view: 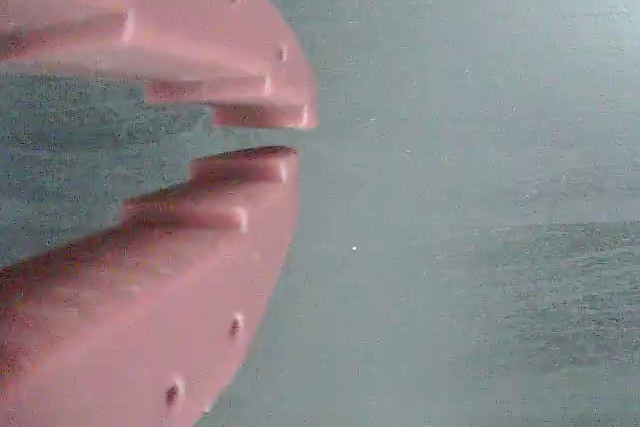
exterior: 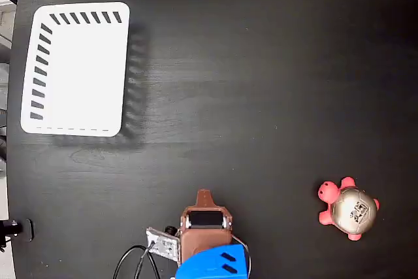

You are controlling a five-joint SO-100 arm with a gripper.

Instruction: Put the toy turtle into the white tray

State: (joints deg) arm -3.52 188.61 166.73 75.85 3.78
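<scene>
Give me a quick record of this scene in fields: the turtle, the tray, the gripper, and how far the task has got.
toy turtle: on the table, lower right in the fixed view
white tray: upper left, nothing in it
gripper: nearly closed, narrow gap, holding nothing
table: dark
task: not started; turtle lies far from tray

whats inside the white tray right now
Nothing shows inside the white tray: its floor looks bare white in the fixed view. The toy turtle sits on the table far off to the right. No part of the floor is covered.
</scene>
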